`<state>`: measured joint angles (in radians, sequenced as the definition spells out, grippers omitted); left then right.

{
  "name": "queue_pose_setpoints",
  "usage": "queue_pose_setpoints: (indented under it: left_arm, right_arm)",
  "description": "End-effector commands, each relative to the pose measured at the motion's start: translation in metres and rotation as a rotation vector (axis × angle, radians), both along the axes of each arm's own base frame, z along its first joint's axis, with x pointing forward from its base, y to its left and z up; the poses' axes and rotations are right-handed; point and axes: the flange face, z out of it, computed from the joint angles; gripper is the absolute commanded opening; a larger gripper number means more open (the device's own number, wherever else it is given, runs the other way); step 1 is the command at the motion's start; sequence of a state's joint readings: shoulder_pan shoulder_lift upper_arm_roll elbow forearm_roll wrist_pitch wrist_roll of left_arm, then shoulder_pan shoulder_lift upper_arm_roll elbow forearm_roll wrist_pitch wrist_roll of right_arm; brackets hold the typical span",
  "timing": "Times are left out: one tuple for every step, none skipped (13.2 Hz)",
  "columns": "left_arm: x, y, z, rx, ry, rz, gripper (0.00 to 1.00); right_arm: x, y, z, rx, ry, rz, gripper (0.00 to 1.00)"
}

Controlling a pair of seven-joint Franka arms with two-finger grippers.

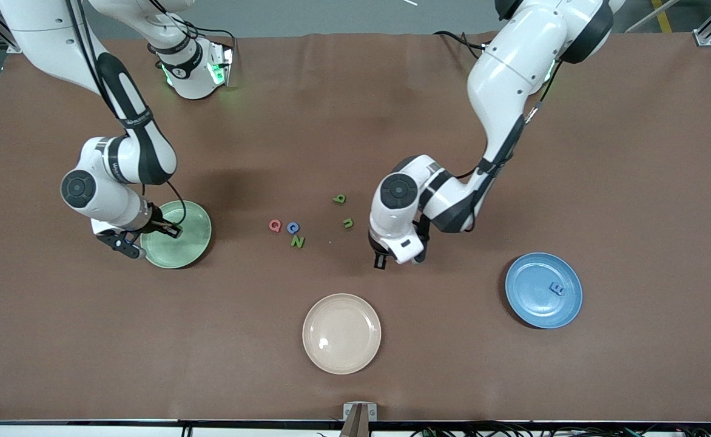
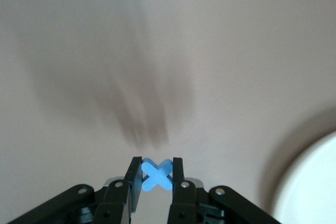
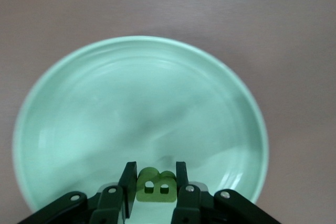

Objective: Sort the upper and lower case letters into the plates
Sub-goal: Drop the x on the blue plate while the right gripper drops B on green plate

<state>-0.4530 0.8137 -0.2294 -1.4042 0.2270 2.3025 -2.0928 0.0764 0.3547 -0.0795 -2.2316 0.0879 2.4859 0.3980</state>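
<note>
Here, left gripper [image 2: 156,176] low over bare brown table [image 1: 574,152], wrist bent down from an arm reaching from the top, fingers clamped on blue x [image 2: 157,174]. Right gripper [image 3: 155,186] over pale green plate [image 3: 142,114], elbow folded, fingers clamped on green B [image 3: 156,186]. Mid-table: pink Q [image 1: 275,226], blue G [image 1: 293,227], green Z [image 1: 298,241] clustered; green q [image 1: 340,198] and green n [image 1: 348,223] beside them toward the left arm's end. Blue m [image 1: 555,288] in blue plate [image 1: 528,303]. Cream plate [image 1: 341,333] nearest the front camera.
</note>
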Motion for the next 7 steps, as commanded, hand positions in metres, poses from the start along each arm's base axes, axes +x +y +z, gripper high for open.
queue_pose_setpoints:
  left_arm:
    - [0.025, 0.061, 0.042, 0.063, 0.034, -0.073, 0.06]
    - [0.036, 0.088, 0.048, 0.085, 0.055, -0.109, 0.07]
    - [0.044, 0.124, 0.054, 0.117, 0.092, -0.177, 0.08]
    - [0.05, 0.159, 0.058, 0.127, 0.116, -0.239, 0.09]
    - [0.051, 0.193, 0.058, 0.138, 0.137, -0.285, 0.09]
    - [0.052, 0.227, 0.054, 0.144, 0.16, -0.328, 0.1]
    - [0.053, 0.262, 0.049, 0.145, 0.181, -0.373, 0.12]
  right_arm:
    - [-0.012, 0.008, 0.002, 0.014, 0.001, 0.023, 0.0]
    - [-0.012, 0.01, 0.001, 0.014, 0.007, 0.028, 0.01]
    - [-0.014, 0.017, -0.003, 0.014, 0.015, 0.038, 0.01]
    - [-0.014, 0.023, -0.004, 0.014, 0.016, 0.048, 0.02]
    - [-0.015, 0.028, -0.005, 0.014, 0.02, 0.051, 0.03]
    - [-0.014, 0.03, -0.004, 0.014, 0.021, 0.053, 0.11]
    - [-0.014, 0.031, -0.004, 0.015, 0.027, 0.057, 0.29]
